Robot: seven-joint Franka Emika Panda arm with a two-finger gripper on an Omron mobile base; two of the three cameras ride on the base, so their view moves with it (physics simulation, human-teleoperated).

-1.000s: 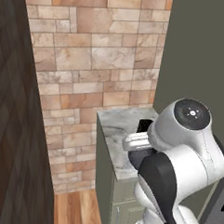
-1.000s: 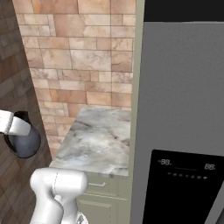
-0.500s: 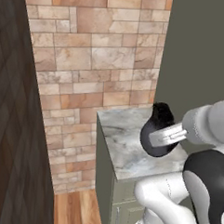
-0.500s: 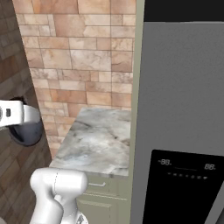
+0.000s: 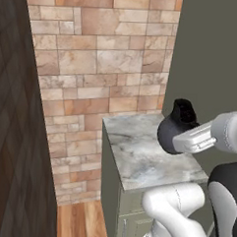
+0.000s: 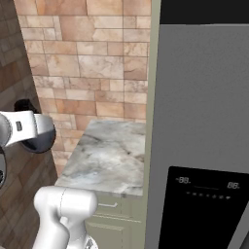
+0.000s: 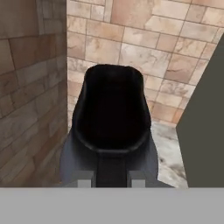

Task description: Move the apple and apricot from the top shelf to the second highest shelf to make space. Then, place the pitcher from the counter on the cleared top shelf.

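Note:
The pitcher [image 5: 175,127] is a dark blue-grey round-bellied jug, and it hangs in the air clear of the counter [image 5: 138,152]. My gripper [image 5: 184,141] is shut on it. In the right base view the pitcher [image 6: 37,142] shows at the left edge, left of the counter [image 6: 108,154], with the white hand across it. In the hand view I look down into the pitcher's [image 7: 112,114] dark mouth, and my gripper [image 7: 112,178] clamps its near side. The apple, the apricot, the top shelf and the second highest shelf are hidden.
A tall grey fridge [image 6: 204,107] with its door shut and a black dispenser panel [image 6: 204,209] stands right of the counter. A tan brick wall [image 5: 104,60] runs behind. A dark wall [image 5: 16,135] closes the left side. Wooden floor [image 5: 80,224] lies below.
The arm has swung its hand out to the side. The pitcher has risen a little and shifted right in both base views, still gripped. The base has stayed put.

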